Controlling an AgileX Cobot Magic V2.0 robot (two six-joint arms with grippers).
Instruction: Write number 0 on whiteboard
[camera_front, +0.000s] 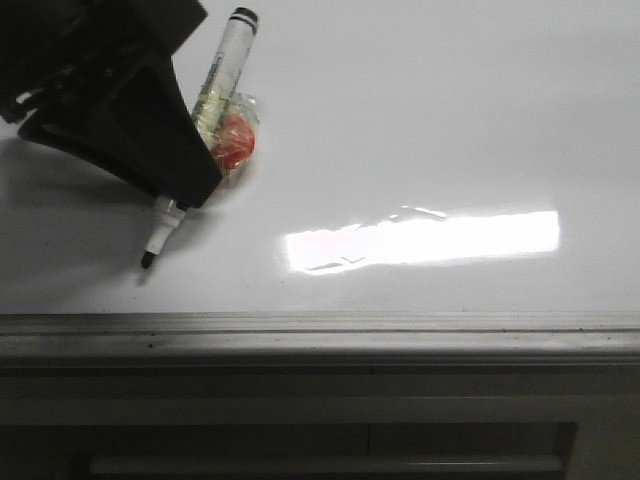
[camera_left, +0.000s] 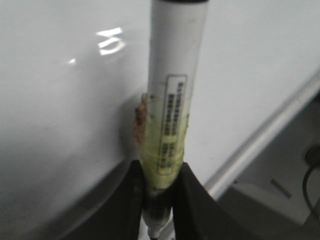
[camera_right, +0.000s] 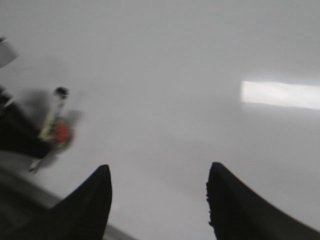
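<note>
A: From where is the front camera looking?

B: It is looking forward and down over the whiteboard (camera_front: 420, 110), with the grey ledge (camera_front: 320, 335) running across the lower part. It is standing quite near.

A: And the left wrist camera?

B: It is sitting very close behind the marker (camera_left: 175, 115), looking along its barrel toward the board. The ledge (camera_left: 265, 135) is crossing its corner.

A: The right wrist one?

B: It is looking out between its own fingers (camera_right: 82, 210) over the board, from further away, and it is blurred.

A: What are they sharing?

B: All three are showing the marker (camera_front: 215, 100) (camera_right: 52, 125). The front and right views are also sharing the glare patch (camera_front: 425, 240) (camera_right: 280, 94).
</note>
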